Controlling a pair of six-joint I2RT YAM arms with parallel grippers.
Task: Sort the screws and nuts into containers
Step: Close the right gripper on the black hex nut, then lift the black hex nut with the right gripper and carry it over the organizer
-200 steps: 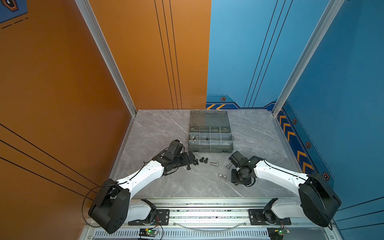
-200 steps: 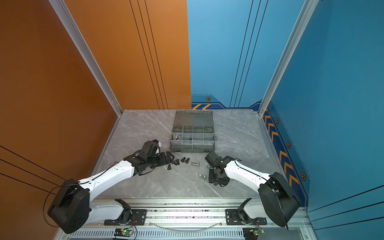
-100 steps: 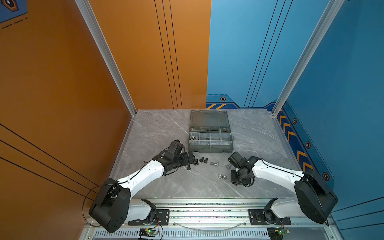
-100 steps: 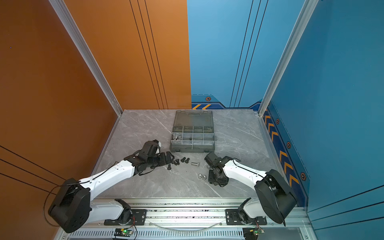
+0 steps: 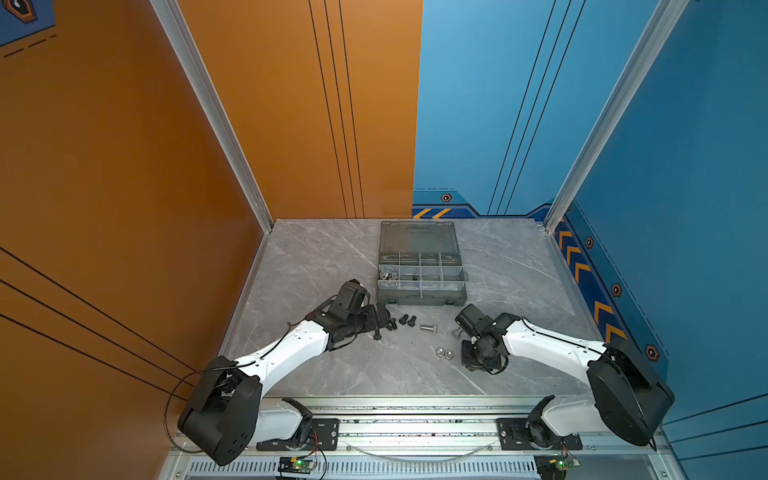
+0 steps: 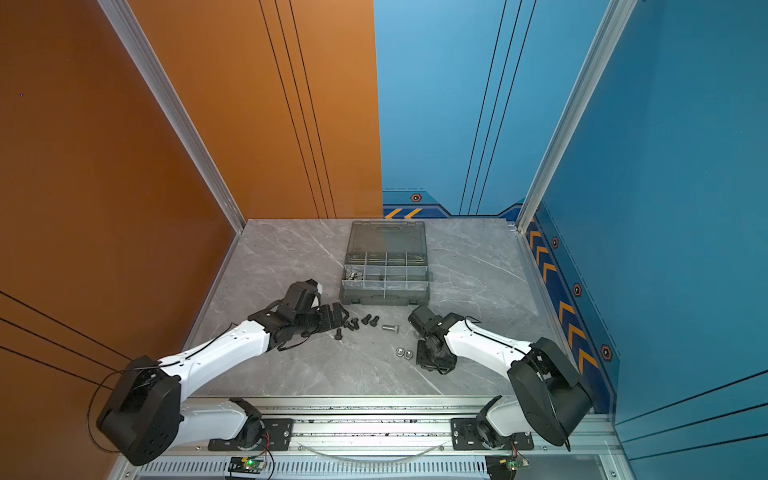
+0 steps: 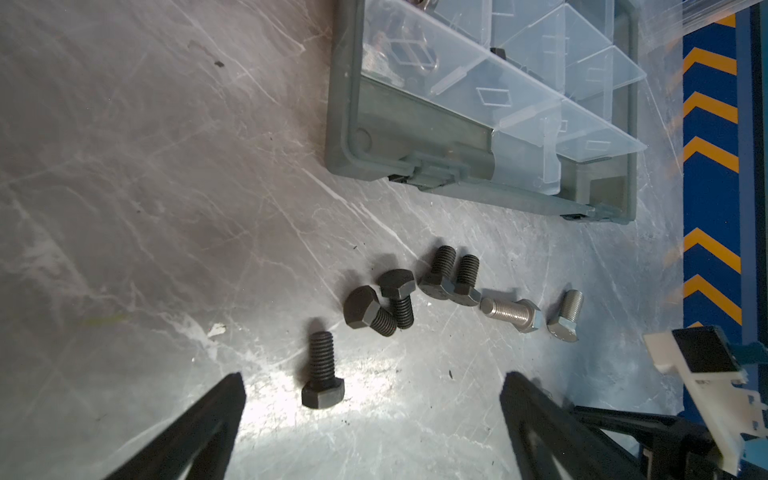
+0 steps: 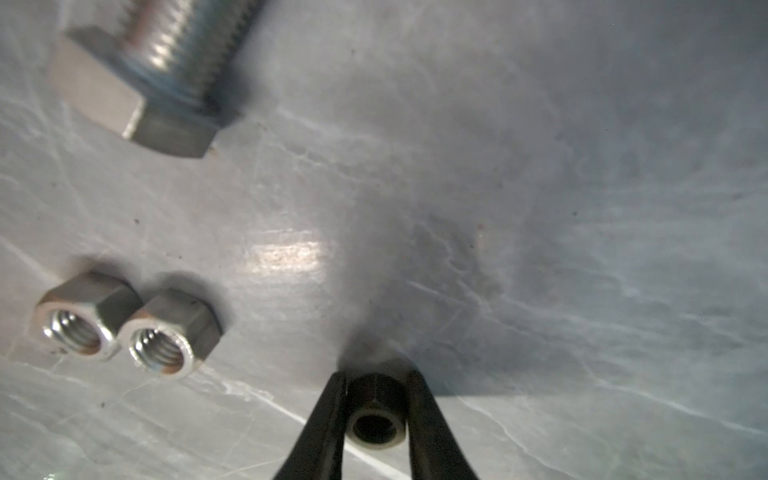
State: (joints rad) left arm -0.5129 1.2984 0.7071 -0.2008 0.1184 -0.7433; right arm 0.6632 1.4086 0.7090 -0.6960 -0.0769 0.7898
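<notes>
One left pincer (image 7: 374, 380), jaws spread wide, is hovering over the counter (image 5: 332, 257). Five black hex bolts (image 7: 397, 286) are lying just right of it. One organiser case (image 5: 422, 298), lid open, is sitting beyond them, holding wing nuts (image 5: 388, 274) in a left compartment. Two silver bolts (image 7: 509, 313) and two touching silver hex nuts (image 8: 160, 336) are lying farther right. One right pincer (image 8: 377, 376) is clamping a black hex nut (image 8: 376, 415).

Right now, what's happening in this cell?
Sorting hardware into the open organiser case. The right gripper is shut on a black hex nut; two silver hex nuts lie beside it. The left gripper hangs open by the black bolts, holding nothing. Two silver bolts lie loose on the table.
</notes>
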